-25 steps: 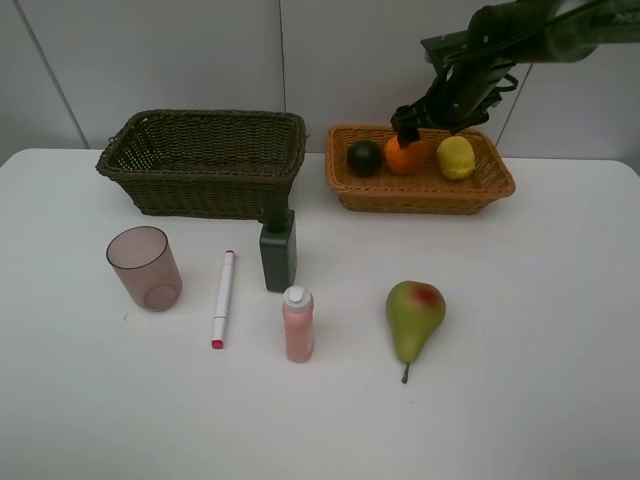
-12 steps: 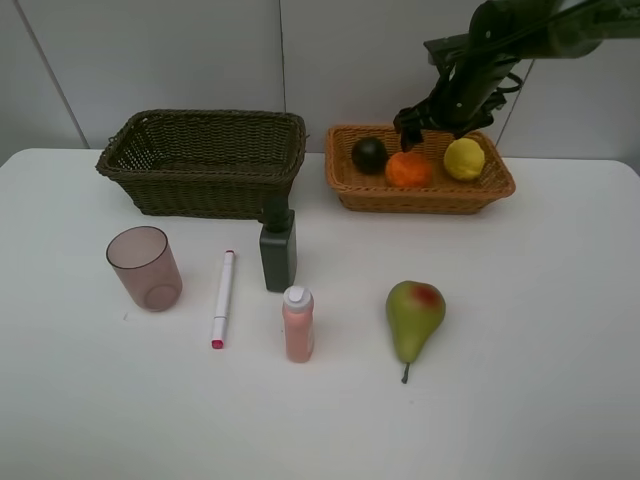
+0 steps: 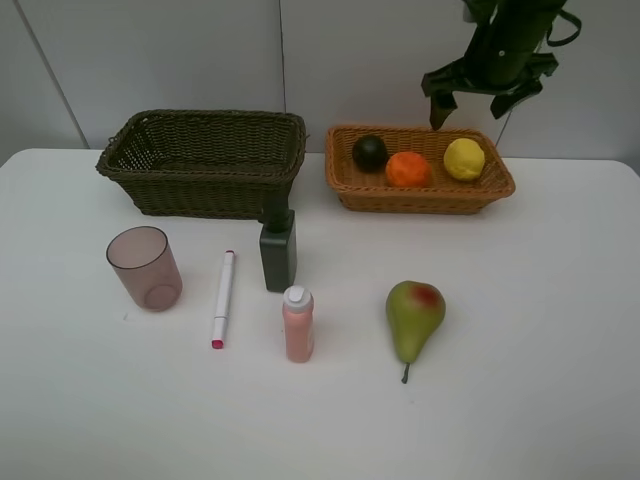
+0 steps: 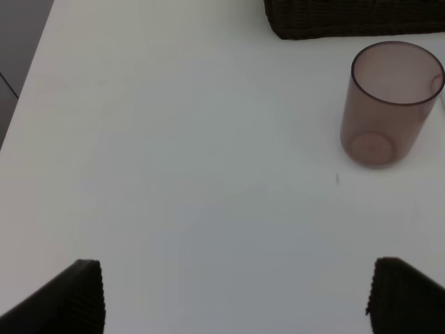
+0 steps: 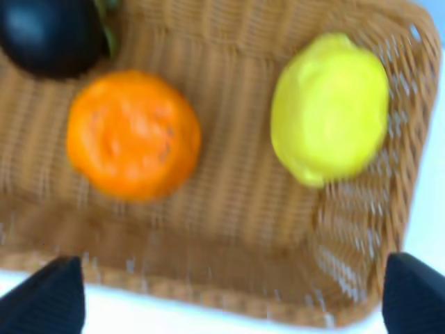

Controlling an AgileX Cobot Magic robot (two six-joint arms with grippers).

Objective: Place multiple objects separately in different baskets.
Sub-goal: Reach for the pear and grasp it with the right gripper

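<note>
The orange-tan basket [image 3: 430, 195] holds a dark green round fruit [image 3: 369, 153], an orange [image 3: 408, 169] and a lemon [image 3: 464, 158]. My right gripper [image 3: 468, 100] hangs open and empty above its back edge; its wrist view looks down on the orange [image 5: 133, 132] and lemon [image 5: 328, 108]. The dark basket [image 3: 205, 160] is empty. On the table stand a pinkish cup [image 3: 145, 267], a dark green bottle [image 3: 278, 250] and a pink bottle [image 3: 298, 323]; a marker [image 3: 223, 297] and a pear [image 3: 414, 315] lie there. My left gripper [image 4: 236, 299] is open near the cup [image 4: 389, 104].
The white table runs to a pale wall behind both baskets. In the left wrist view the table's edge shows beside a dark floor, and a corner of the dark basket [image 4: 354, 17] sits beyond the cup.
The orange left my right gripper and settled in the orange-tan basket between the dark fruit and the lemon. The right gripper then rose up and to the right, away from the basket.
</note>
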